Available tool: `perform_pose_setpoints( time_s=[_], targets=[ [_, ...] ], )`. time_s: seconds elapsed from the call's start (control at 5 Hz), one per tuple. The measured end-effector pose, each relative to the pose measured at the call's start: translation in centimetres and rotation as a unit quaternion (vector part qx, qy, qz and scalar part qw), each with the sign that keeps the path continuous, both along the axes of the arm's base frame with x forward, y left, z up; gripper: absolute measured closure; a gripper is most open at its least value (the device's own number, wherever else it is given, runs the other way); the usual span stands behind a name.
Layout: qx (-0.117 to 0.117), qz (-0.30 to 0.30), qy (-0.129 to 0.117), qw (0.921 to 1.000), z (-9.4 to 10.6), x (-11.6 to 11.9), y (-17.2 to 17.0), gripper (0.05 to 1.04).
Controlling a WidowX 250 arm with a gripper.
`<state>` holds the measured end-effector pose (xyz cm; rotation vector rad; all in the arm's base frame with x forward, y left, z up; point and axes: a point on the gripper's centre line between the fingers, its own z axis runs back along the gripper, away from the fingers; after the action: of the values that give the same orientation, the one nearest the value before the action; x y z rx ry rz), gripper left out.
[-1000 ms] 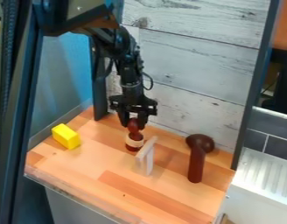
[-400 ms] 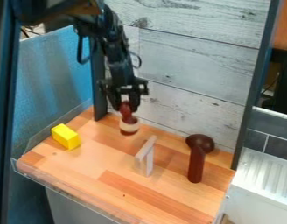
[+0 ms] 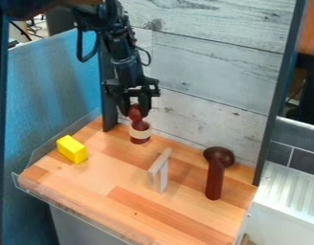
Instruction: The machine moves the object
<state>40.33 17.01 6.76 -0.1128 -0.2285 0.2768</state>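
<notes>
While the gripper (image 3: 135,112) hangs over the back of the wooden table (image 3: 86,184), its slightly parted fingers appear to grasp the dark red bottle (image 3: 140,135) by its narrow top.

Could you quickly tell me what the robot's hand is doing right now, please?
Hand: closed, holding the dark red bottle-shaped object by its top.

The fixed camera looks down at a slant from above and in front of a wooden tabletop (image 3: 95,184), facing the pale plank wall (image 3: 217,72) behind it. It stands fairly close: the tabletop spans much of the lower view, running down to the bottom edge. A blue panel (image 3: 44,95) borders the left, a white ridged surface (image 3: 290,191) the right.
</notes>
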Motion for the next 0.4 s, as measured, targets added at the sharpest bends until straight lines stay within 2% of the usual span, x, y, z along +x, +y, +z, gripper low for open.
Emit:
perform_pose_setpoints(
  time_s=[0.2,0.4],
  targets=[
    [-0.014,-0.006,-0.001,0.9999,1.82,-0.49,-0.17,0.529],
    [-0.026,-0.018,0.003,0.9995,2.23,-0.87,-0.81,0.529]
  ],
)
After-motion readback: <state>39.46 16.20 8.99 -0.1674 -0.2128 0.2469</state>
